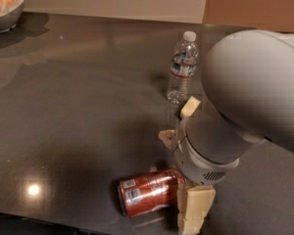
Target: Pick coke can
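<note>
The coke can [148, 192] lies on its side on the dark table [78, 106], near the front edge, its white label patches facing me. It is red with a silver end toward the left. My gripper [190, 210] is low over the table, right at the can's right end, with the large grey wrist [210, 141] above it hiding that end of the can. Whether it touches the can is not visible.
A clear water bottle [182, 67] with a white cap stands upright behind the arm, at the centre back. A bowl [4, 6] of orange-brown food sits at the far left back corner. The table's front edge runs just below the can.
</note>
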Controlling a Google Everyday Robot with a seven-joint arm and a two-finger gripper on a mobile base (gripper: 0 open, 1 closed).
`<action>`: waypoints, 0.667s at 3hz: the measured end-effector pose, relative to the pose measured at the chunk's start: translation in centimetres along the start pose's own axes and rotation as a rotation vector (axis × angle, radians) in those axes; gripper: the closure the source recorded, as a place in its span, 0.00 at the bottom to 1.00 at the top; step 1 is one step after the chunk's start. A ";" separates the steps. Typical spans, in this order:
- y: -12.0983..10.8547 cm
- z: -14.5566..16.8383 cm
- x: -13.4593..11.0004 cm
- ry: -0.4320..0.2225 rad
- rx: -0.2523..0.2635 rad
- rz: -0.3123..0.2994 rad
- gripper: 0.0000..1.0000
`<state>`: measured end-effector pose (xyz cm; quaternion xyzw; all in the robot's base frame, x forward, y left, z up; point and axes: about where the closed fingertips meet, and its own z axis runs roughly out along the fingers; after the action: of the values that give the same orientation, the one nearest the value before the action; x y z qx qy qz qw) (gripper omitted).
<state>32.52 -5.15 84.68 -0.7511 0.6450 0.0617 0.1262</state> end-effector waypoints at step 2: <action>0.7 0.9 -0.6 -0.020 -0.050 -0.015 0.42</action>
<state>31.80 -4.48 83.88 -0.7583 0.6363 0.0844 0.1142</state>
